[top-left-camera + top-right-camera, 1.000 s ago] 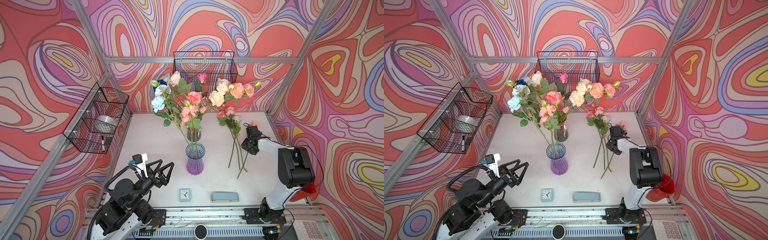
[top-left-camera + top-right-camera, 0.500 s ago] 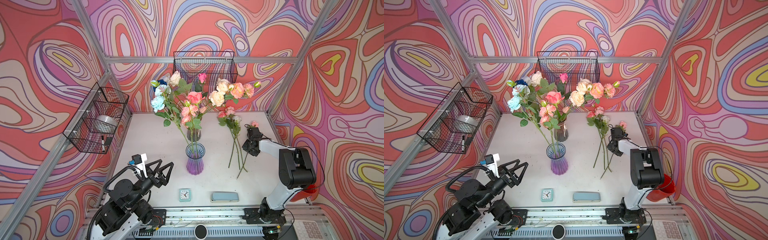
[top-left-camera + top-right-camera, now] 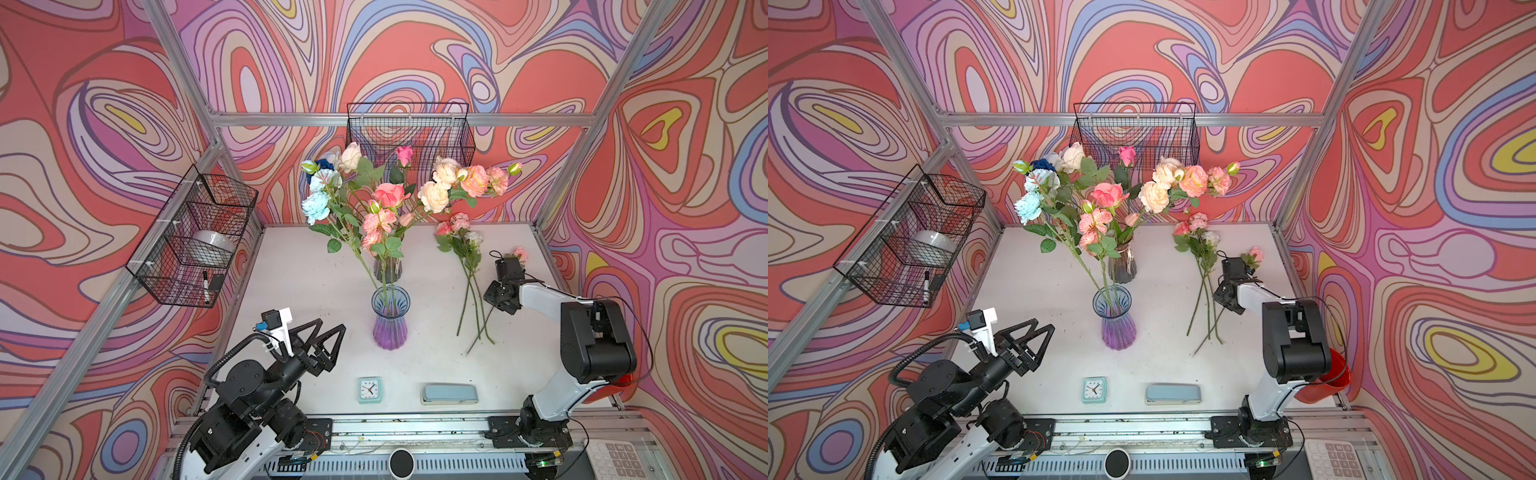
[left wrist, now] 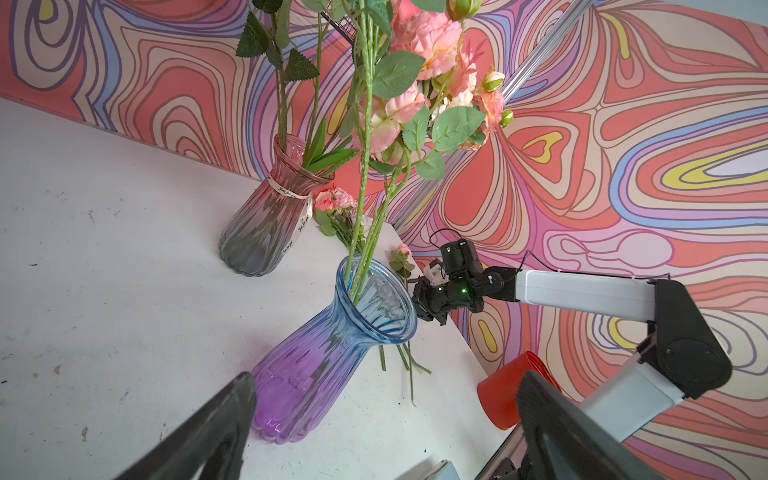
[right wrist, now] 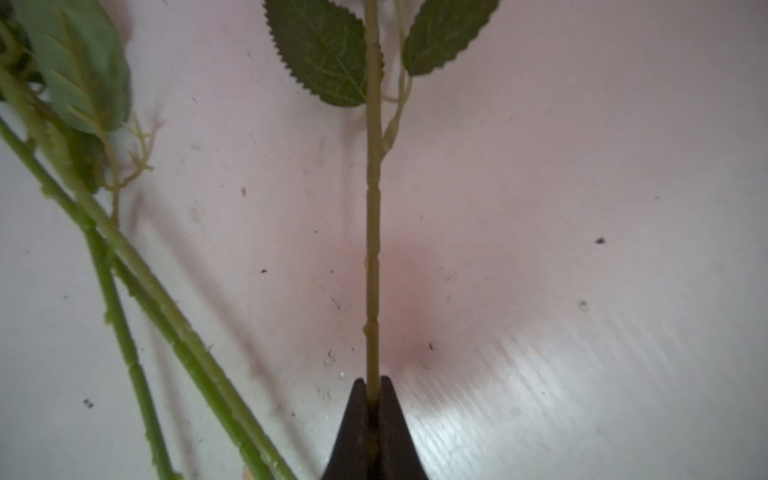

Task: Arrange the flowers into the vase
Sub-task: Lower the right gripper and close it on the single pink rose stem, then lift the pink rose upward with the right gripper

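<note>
In both top views the right gripper (image 3: 495,300) (image 3: 1223,296), part open a second earlier, had come shut low among the loose roses (image 3: 468,274) lying on the table (image 3: 316,266) to the right of the blue-and-purple vase (image 3: 390,320). It had closed at the stem of the pink-headed rose (image 3: 519,253), the one lying farthest from that vase. The left gripper (image 3: 331,329) had not moved and hung wide open and empty to the vase's left. The left wrist view showed that vase (image 4: 332,340) already holding several stems, a grey-and-pink vase (image 4: 270,224) behind it holding others, and the right gripper (image 4: 428,299) down just past its rim. The right wrist view settled the grip: the black jaws were pinched on one thin green stem (image 5: 373,249), with other stems (image 5: 124,266) lying free beside it. By this the grasp looked made, and the rose ready to be lifted and carried to the blue-and-purple vase. Whether it had left the table yet could not be told.
</note>
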